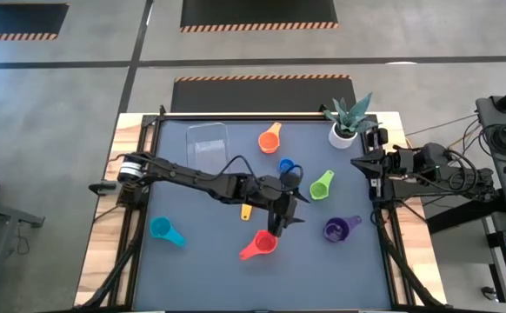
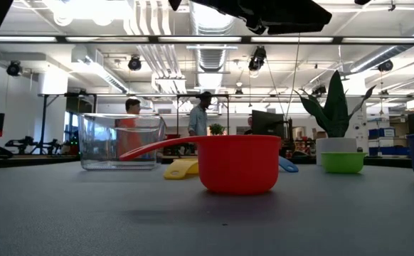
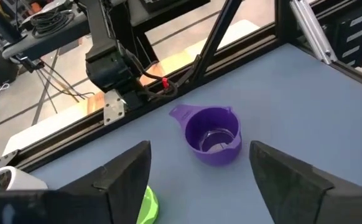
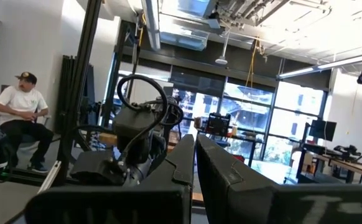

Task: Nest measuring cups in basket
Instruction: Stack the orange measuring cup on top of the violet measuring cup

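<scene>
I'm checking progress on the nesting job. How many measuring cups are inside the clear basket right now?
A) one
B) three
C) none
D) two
C: in the high view the basket shows only bare floor, and cups such as the orange cup, the teal cup and the red cup lie on the mat outside it.

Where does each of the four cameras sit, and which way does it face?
High: overhead, straight down; both arms, basket.
Low: table height, level across; red cup near, an arm above.
Left wrist: past the open left gripper onto the purple cup.
Right wrist: past the shut right gripper into the room.
Shared: high and left wrist show the purple cup.
</scene>
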Robot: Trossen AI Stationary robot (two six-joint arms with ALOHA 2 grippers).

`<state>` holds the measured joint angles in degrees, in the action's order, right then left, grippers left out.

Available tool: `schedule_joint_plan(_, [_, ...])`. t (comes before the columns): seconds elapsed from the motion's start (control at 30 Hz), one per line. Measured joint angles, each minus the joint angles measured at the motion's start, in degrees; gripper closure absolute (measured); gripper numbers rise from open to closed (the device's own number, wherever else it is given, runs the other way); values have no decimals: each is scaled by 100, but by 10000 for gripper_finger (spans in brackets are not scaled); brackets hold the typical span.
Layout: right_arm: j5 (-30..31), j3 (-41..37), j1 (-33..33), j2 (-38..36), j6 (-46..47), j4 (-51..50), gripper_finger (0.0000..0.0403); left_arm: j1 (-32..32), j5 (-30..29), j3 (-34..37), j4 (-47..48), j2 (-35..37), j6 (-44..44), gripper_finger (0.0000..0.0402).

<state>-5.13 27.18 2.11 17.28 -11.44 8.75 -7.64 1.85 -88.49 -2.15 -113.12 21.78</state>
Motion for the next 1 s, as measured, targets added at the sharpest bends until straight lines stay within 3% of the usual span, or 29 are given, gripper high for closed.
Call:
schedule_joint_plan(0.17, [2, 0, 0, 0, -7, -32, 394, 0, 30, 2, 76, 2, 33, 146])
schedule_joint_plan(0.37, [4, 0, 0, 0, -9, -88, 394, 196, -1183, -24, 955, 79, 463, 148])
schedule_joint_plan(0.47, [7, 0, 0, 0, -9, -98, 394, 434, -1417, -160, 1718, 79, 518, 148])
schedule_joint_plan(0.8, [13, 0, 0, 0, -11, -121, 394, 1643, -1453, -184, 3127, 101, 612, 148])
schedule_joint_plan(1.0, [15, 0, 0, 0, -13, -122, 394, 2376, -1136, -184, 3144, 95, 671, 149])
